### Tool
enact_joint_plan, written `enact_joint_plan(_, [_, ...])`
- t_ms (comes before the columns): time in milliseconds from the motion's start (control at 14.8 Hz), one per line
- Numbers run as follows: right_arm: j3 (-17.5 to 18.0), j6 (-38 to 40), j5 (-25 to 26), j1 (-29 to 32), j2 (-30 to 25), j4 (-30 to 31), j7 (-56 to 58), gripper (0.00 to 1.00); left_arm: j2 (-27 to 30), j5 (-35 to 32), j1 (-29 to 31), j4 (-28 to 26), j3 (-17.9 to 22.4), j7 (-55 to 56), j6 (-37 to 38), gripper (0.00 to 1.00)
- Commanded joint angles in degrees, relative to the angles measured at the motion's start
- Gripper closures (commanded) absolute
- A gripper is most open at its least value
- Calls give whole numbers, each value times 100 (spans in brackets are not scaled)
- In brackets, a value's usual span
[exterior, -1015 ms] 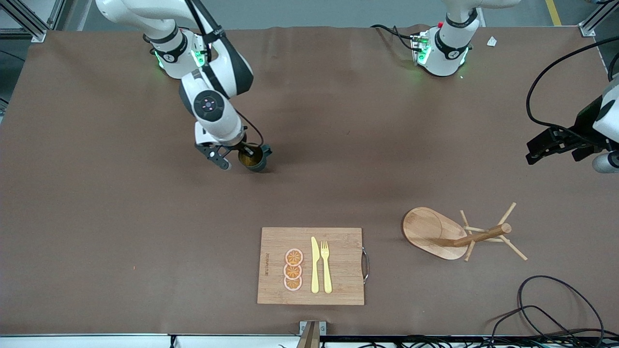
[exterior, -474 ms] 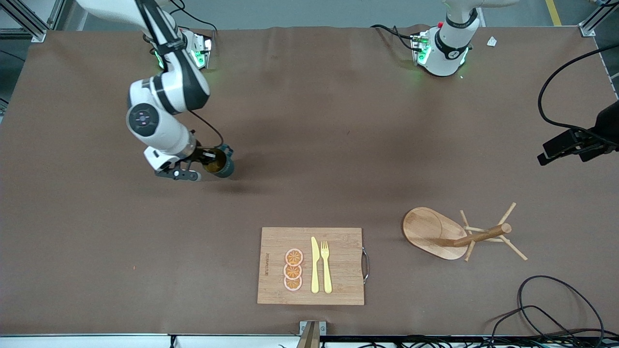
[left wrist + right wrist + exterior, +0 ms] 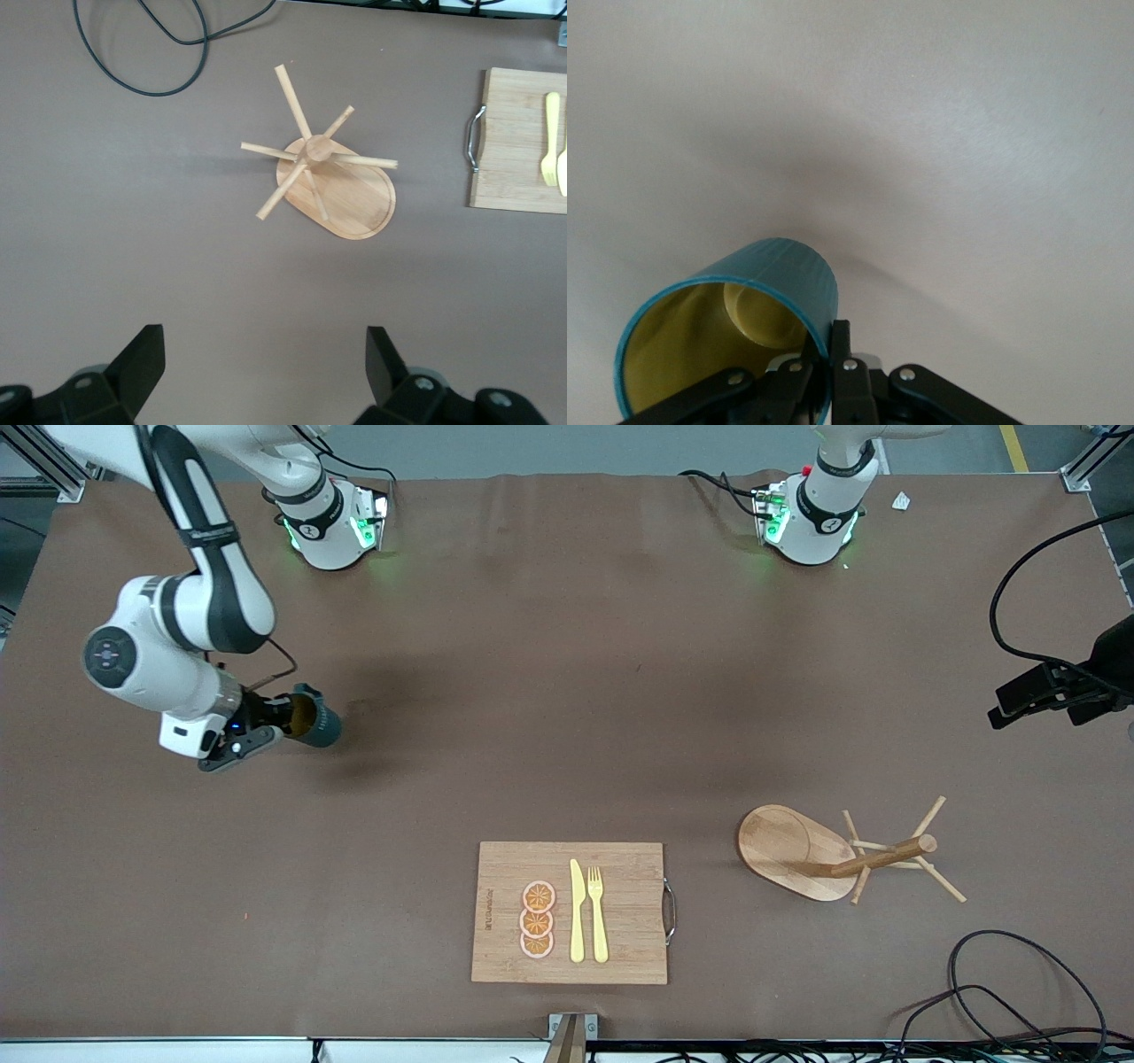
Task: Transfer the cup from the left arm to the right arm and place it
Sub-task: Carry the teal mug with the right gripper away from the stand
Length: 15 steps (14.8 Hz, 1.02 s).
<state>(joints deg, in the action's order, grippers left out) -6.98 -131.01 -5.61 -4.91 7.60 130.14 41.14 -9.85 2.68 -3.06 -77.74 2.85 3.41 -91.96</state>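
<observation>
The right gripper [image 3: 266,731] is clamped on the rim of the cup [image 3: 314,724], one finger inside and one outside the wall, and carries it in the air over bare table at the right arm's end, well apart from the cutting board [image 3: 569,912]. The handover looks done, so what is left is the placing. To do it well, the cup, now about upright, should be kept upright as it comes down, lowered until its base sits flat, and only then released; the thin rim grip could let it swing if turned fast.

The left gripper [image 3: 1032,691] hangs with its fingers spread wide and empty, waiting above the left arm's end of the table, toward the arm bases from the peg rack [image 3: 842,855].

The right wrist view alone shows the pinch on the cup's wall [image 3: 819,354] and its yellow inside. The left wrist view alone shows the spread fingers [image 3: 137,363] and looks down on the peg rack [image 3: 323,173]. Only the front view shows both arms.
</observation>
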Motion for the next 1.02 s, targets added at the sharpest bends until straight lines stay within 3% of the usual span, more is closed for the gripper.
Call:
enact_joint_plan(0, [109,-179,173,322,-180,188,1830,100,53,-145,-11,41,-65,10,143,0])
enact_joint_plan(474, [109,-1382,429,596,347,179,5427,100,27,-163,-10,66,-65,-7,152,0])
enact_joint_plan(947, [135,-1683,447,772,567,214,6801,100,27,-233,-45,84,-74,-60,161,0])
